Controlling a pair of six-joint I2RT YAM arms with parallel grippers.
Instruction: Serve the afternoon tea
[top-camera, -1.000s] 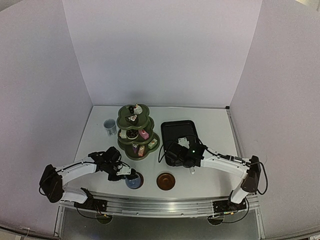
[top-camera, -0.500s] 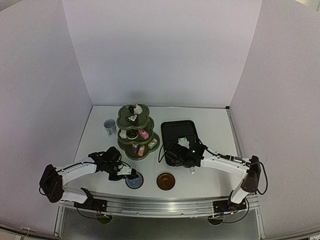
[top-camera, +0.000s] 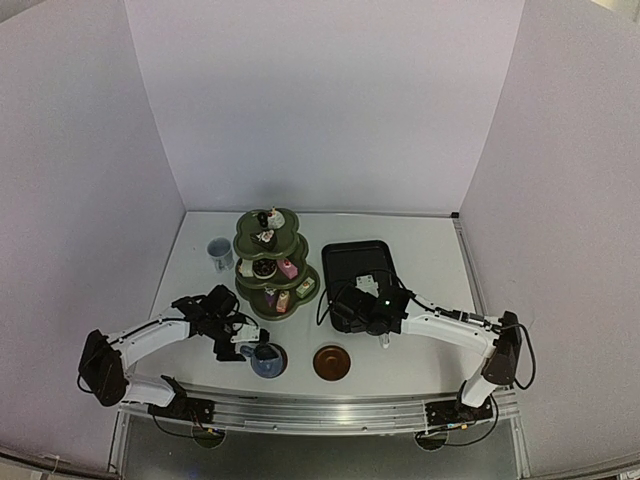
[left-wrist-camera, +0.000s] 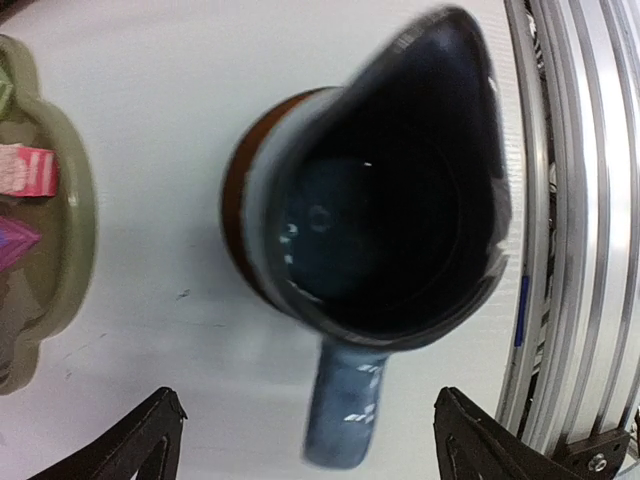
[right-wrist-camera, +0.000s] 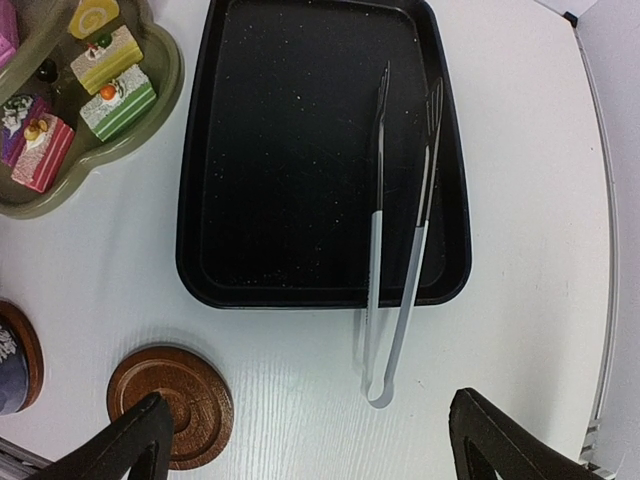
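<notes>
The dark-blue cup (left-wrist-camera: 380, 230) stands upright on a brown round saucer (left-wrist-camera: 238, 215), on the counter (top-camera: 420, 250) just in front of the olive-green three-tier stand (top-camera: 272, 265), toward the arm bases. It is glazed deep blue with a paler rim and a dark, glossy inside. Its handle (left-wrist-camera: 345, 420) carries pale flecks and points at the left wrist camera. The left jaws are spread wide, one fingertip (left-wrist-camera: 150, 440) on each side of that handle, apart from it and holding nothing.

The stand has scalloped tiers, and its lowest tier holds small cakes: a green-striped slice (right-wrist-camera: 118, 108) with an orange dot, a yellow-green one (right-wrist-camera: 108, 58) and a pink one (right-wrist-camera: 42, 150). More cakes sit on the upper tiers, too small to tell apart.

A second saucer (right-wrist-camera: 170, 405), bare and ringed, lies in front of the stand and to its right. The pale cup (top-camera: 220, 253) stands to the stand's left. To the stand's right is a black tray (right-wrist-camera: 300, 150), with white tongs (right-wrist-camera: 400, 250) lying partly over its near edge. The right jaws hang above that edge, wide open and empty.
</notes>
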